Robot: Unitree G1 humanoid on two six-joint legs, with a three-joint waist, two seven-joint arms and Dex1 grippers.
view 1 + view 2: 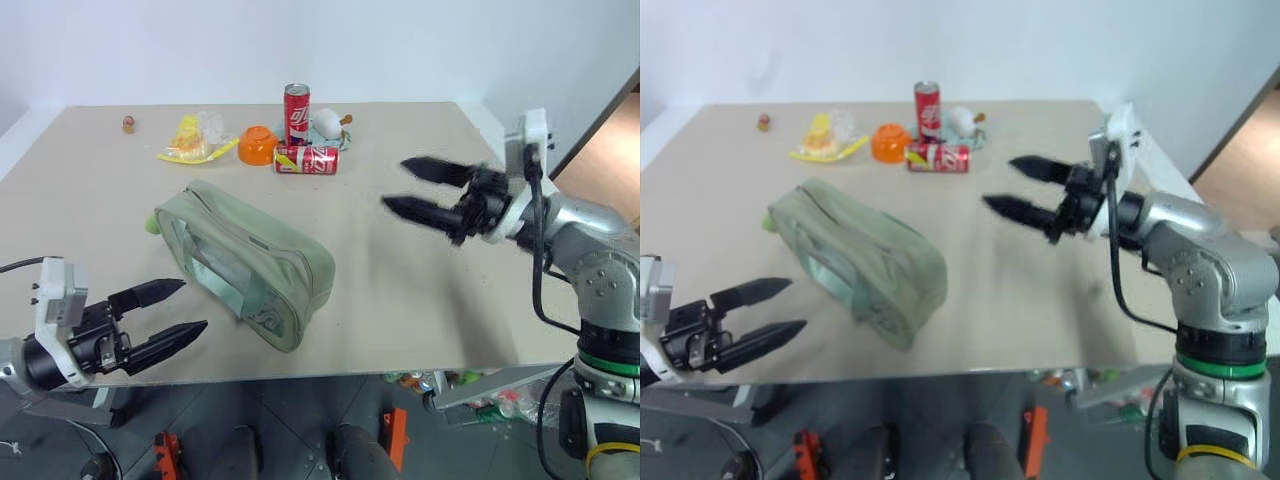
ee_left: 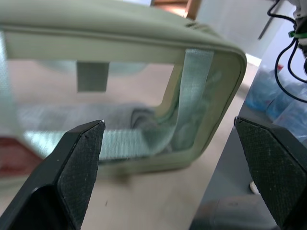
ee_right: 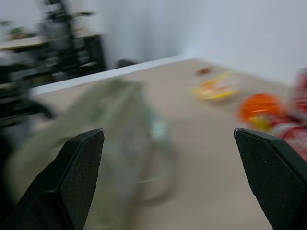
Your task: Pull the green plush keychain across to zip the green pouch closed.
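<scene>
The green pouch [image 1: 245, 260] lies slantwise on the tan table, its clear window side facing the front edge. A small lime-green bit of the green plush keychain [image 1: 152, 222] peeks out at the pouch's far left end. My left gripper [image 1: 194, 305] hovers open at the table's front left, pointing at the pouch's window side [image 2: 120, 96] without touching it. To the right of the pouch my right gripper [image 1: 394, 184] hangs above the table, open and empty, pointing left toward the pouch [image 3: 110, 129].
At the back of the table stand an upright red can [image 1: 297, 113], a lying red can [image 1: 307, 159], an orange bowl [image 1: 258, 145], a yellow wrapper [image 1: 187, 140] and a white item [image 1: 327, 122]. The table's front edge [image 1: 350, 370] runs close below the pouch.
</scene>
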